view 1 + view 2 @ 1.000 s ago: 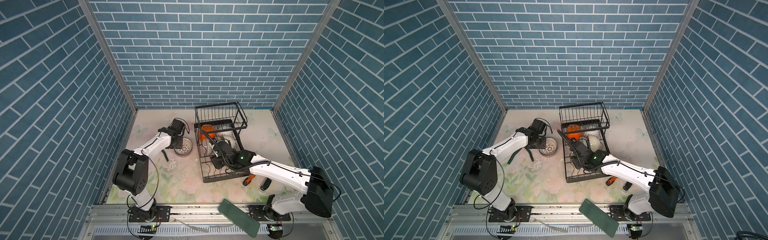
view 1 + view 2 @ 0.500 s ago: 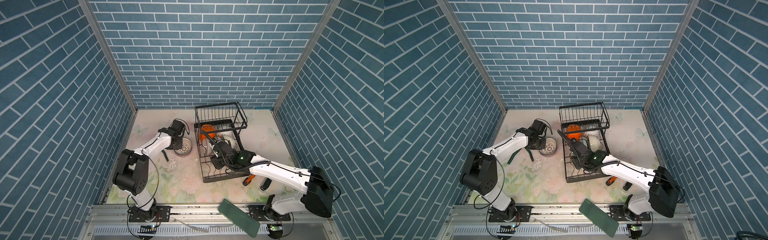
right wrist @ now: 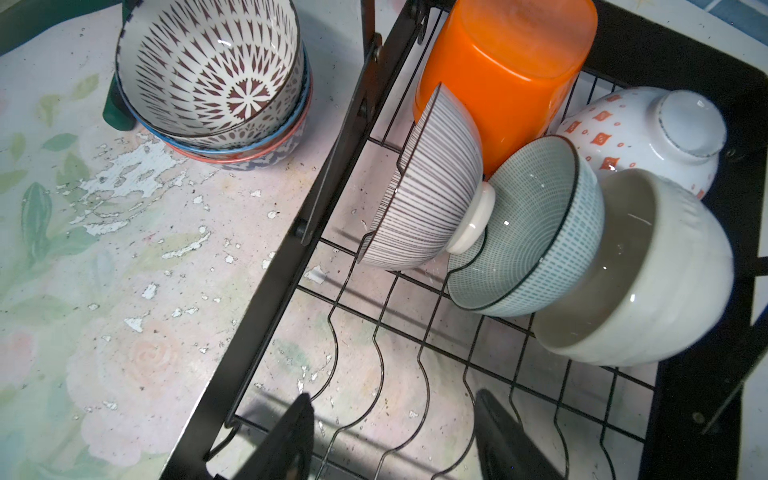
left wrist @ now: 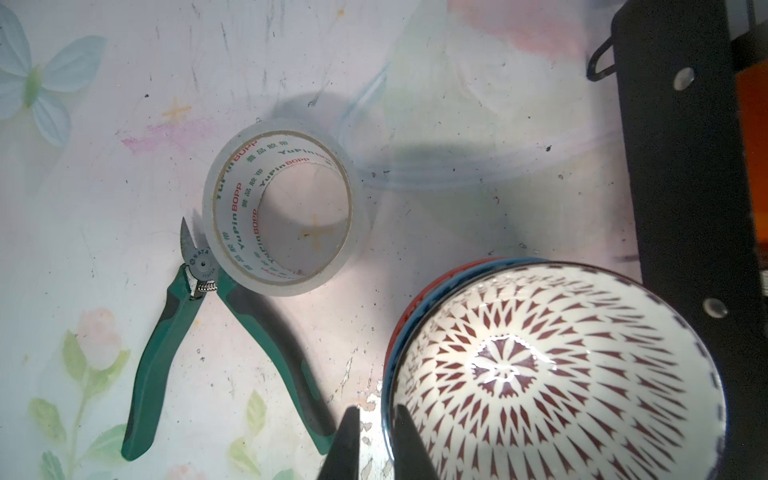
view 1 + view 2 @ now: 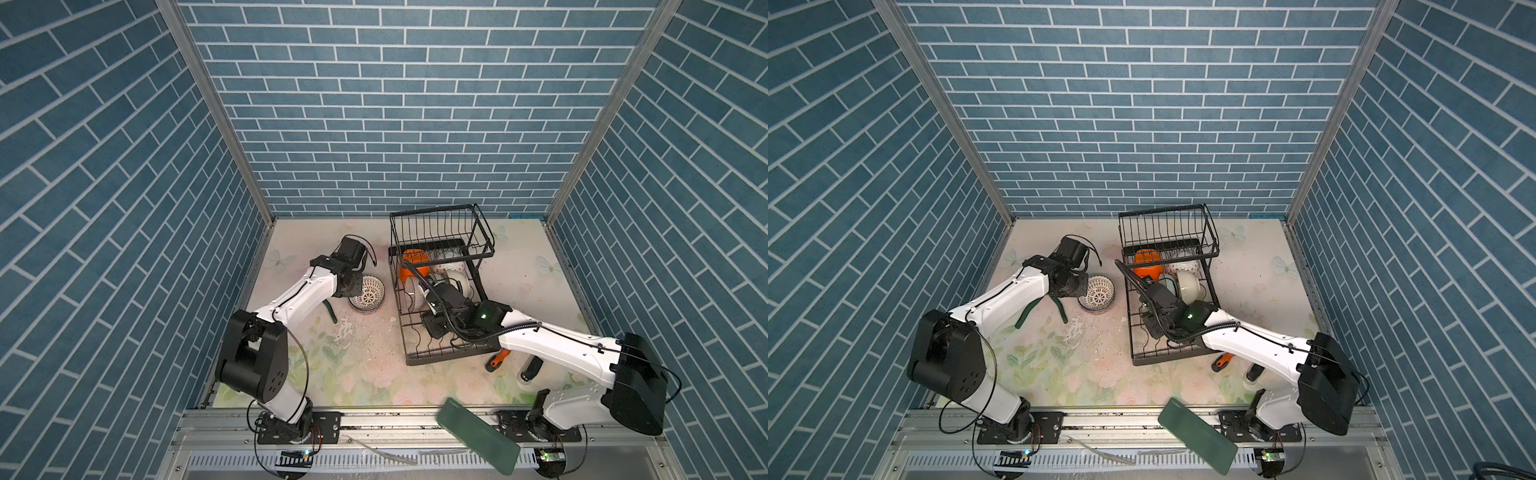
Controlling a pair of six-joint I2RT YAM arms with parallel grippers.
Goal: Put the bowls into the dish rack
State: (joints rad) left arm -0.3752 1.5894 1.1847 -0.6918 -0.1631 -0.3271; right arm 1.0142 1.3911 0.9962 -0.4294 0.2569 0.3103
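Left of the dish rack [image 5: 440,226] [image 5: 1167,226] [image 3: 266,291], a stack of patterned bowls [image 5: 368,293] [image 5: 1096,294] [image 3: 208,66] sits on the table. My left gripper [image 5: 351,291] [image 5: 1079,291] [image 4: 376,411] is partly open above the stack's left edge, holding nothing. In the rack's lower tier lean an orange cup [image 3: 507,62], a striped bowl [image 3: 428,187], a pale green bowl [image 3: 532,232], a cream bowl [image 3: 636,282] and a white bowl with orange marks [image 3: 640,133]. Over the bare curved wires my right gripper [image 5: 434,328] [image 3: 392,399] hangs open, holding nothing.
A clear tape roll [image 4: 282,212] and green pliers [image 4: 166,332] [image 5: 330,309] lie just left of the bowl stack. An orange-handled tool [image 5: 496,360] and a dark cylinder [image 5: 530,368] lie by the rack's front right corner. A flat green slab [image 5: 478,436] overhangs the front rail.
My left gripper's jaws have come closer together. My left arm has risen a little; my right arm stays where it was.
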